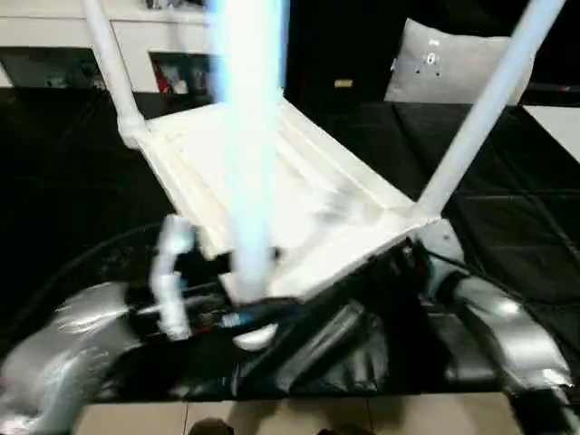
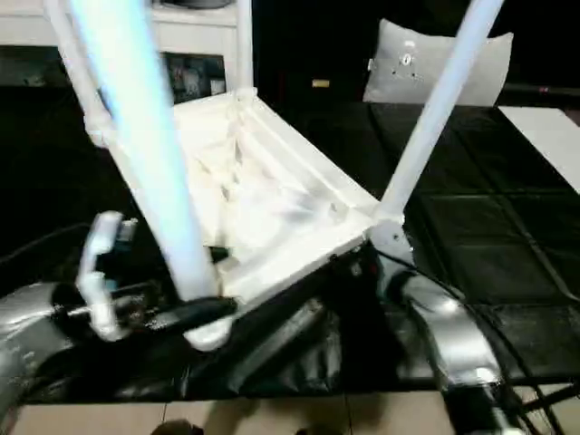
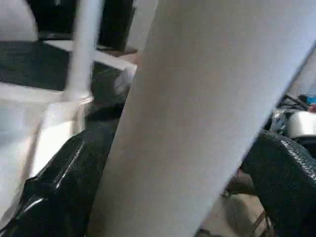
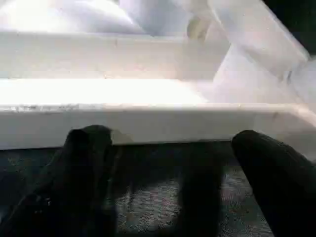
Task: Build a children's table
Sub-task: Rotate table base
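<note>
tabletop (image 1: 299, 204): upside down, tilted, on black mat | near leg (image 2: 149, 172): stands up, foot by near socket, just in front of left end effector (image 2: 186, 313), nearer arm | right end effector (image 4: 168, 163): wide open, empty, facing tabletop rim | left: wide, grip unclear

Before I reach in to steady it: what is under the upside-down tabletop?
The tabletop lies tilted, ribs up, on black sheeting. The right hand is open at its near rim. Whatever props the near edge is covered.
</note>
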